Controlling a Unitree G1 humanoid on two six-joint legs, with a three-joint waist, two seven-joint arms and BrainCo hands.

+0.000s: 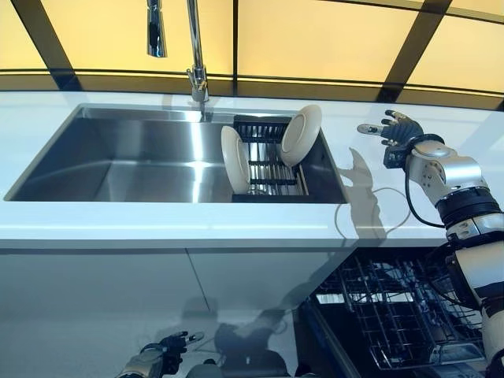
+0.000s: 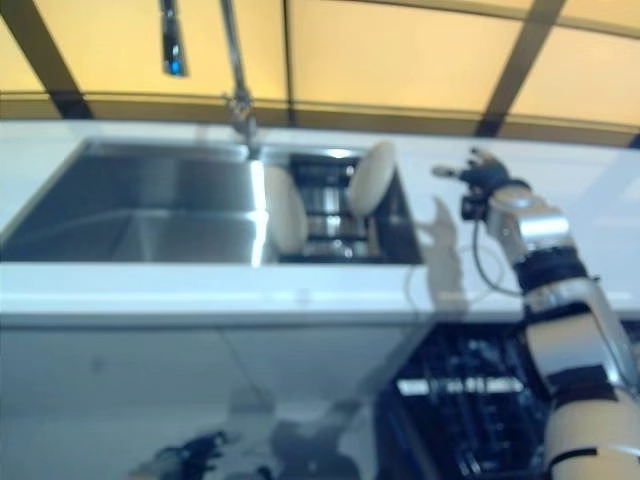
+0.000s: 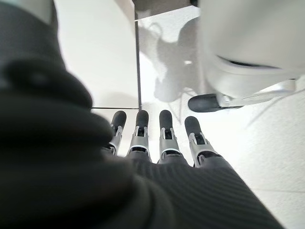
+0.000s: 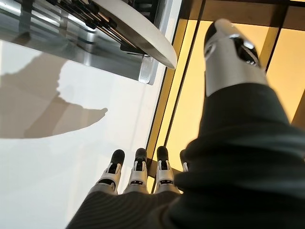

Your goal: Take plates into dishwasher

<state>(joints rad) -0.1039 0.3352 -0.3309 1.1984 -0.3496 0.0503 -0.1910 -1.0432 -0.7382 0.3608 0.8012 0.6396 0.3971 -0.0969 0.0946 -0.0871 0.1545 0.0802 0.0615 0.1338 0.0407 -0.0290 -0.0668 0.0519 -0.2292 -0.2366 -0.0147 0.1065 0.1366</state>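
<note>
Pretty bright scene overall, with a warm amber glow off the yellow panels (image 1: 331, 39) behind the sink (image 1: 134, 157). The steel basin throws glare, a hot white streak down its middle (image 2: 257, 205). The white surface (image 1: 441, 205) is close to blown out, and the right hand (image 1: 394, 130) drops a soft grey shadow (image 1: 362, 185) onto it beside the sink. Right eye view is smeared with blur, left eye view is crisp. In both wrist views the dark cover sits up close and out of focus. The dishwasher rack (image 1: 394, 315) below is dim.
</note>
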